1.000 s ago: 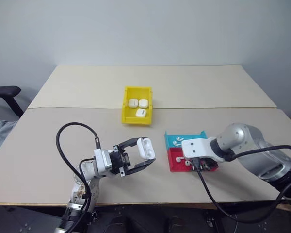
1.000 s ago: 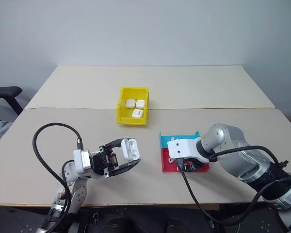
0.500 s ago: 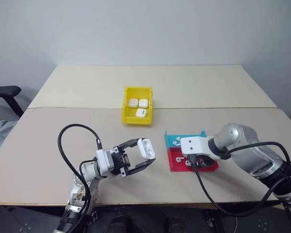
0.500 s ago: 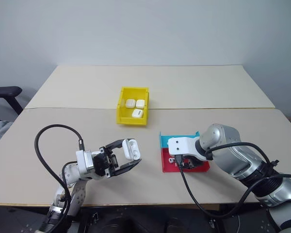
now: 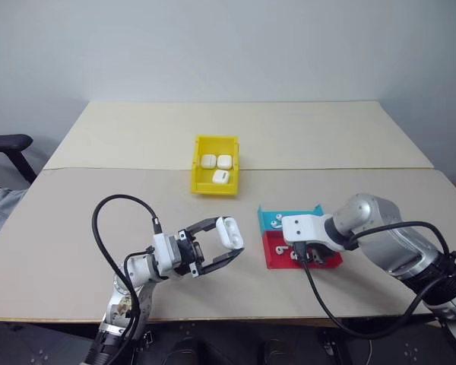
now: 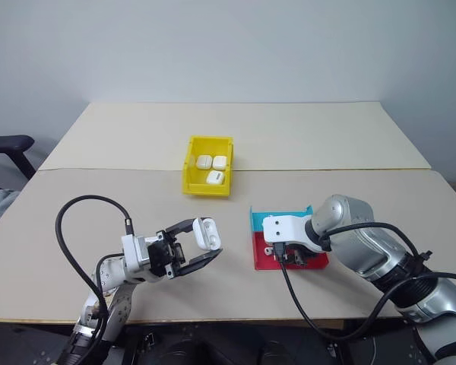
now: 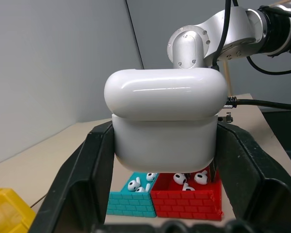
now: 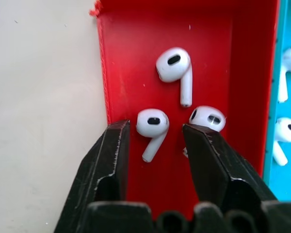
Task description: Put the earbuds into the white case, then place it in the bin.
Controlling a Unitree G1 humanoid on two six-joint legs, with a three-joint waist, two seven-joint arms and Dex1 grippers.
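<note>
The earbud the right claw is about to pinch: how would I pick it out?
Find the tray and look in its red half. Three earbuds lie there; this earbud sits between the right gripper's open fingers, with no finger touching it.

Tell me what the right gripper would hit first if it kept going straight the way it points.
Most likely the earbud lying between the open fingers of the right gripper, then the red tray's floor just under it; the remaining gap is hard to judge.

We see a beige table [image 5: 137, 144] with a seam running across it from the left edge to the right. Near the front edge, right of the middle, sits a shallow tray [image 5: 272, 260], its near part red, its far part blue. A black chair arm [image 5: 6, 142] shows past the left edge.
</note>
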